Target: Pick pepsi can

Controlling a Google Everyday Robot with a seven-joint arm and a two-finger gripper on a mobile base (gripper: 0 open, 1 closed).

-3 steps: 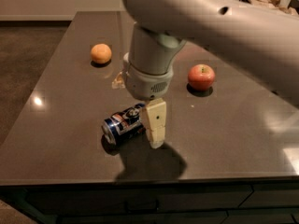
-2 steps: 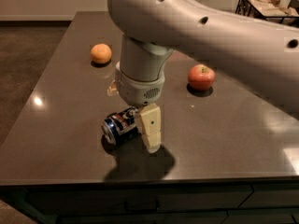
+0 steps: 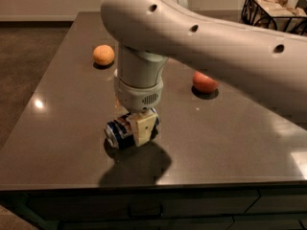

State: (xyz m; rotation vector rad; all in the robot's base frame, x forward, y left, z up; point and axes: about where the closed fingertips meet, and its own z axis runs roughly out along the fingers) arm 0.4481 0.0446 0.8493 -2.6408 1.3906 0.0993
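- One small dark-blue metal pepsi can [image 3: 118,132] with white markings and a silver end lies on its side on the dark, glossy grey counter [image 3: 62,123], near the front edge, its silver end turned to the front left.
- The pale end effector [image 3: 142,127] is down on the pepsi can, hanging straight from the thick white arm [image 3: 206,37] above and covering the can's right part.
- Whether it is clamped on the pepsi can or loose around it, I cannot tell.
- The round orange fruit [image 3: 103,54] sits well behind the pepsi can and a little to its left.
- The red apple [image 3: 205,82] sits behind the pepsi can to its right, partly hidden by the arm.
- A black wire basket [image 3: 268,11] stands far behind the pepsi can, off to the right.
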